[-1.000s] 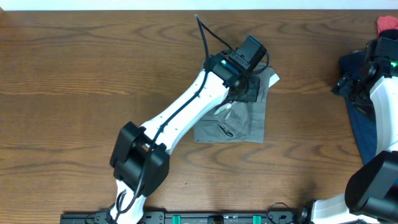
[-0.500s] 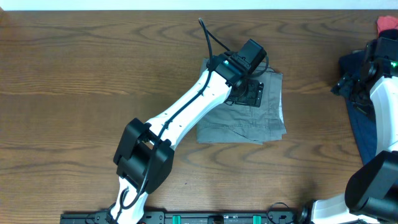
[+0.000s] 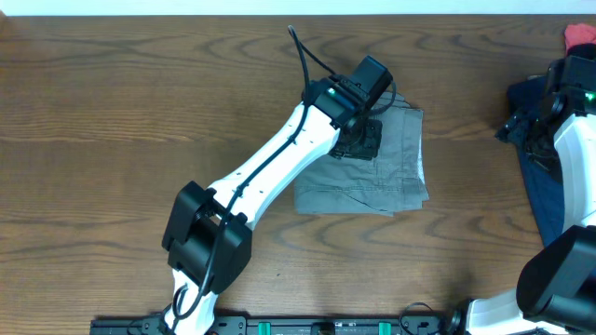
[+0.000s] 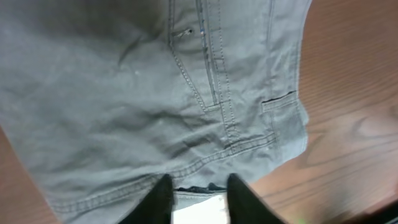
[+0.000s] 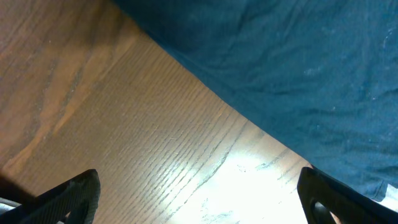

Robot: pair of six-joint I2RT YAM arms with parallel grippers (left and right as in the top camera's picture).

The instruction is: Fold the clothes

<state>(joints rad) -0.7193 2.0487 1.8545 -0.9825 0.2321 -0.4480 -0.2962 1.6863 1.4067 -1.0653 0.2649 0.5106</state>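
Above shorts (image 3: 391,172), at waistband edge, left hand (image 3: 359,141)

Left arm (image 3: 279,163) — white link shells, black joint housings; green indicator lamp (image 3: 331,91) and black cable (image 3: 301,51) behind the left pincer (image 4: 198,186), whose fingers (image 4: 155,202) are black

The shorts (image 4: 155,93) are matt grey-olive woven cloth, creased, with raised stitched seams. The navy garment (image 5: 280,81) is softer matt cloth. The tabletop (image 3: 140,112) is smooth, faintly glossy grained wood. The left arm (image 3: 279,158) is glossy white plastic.
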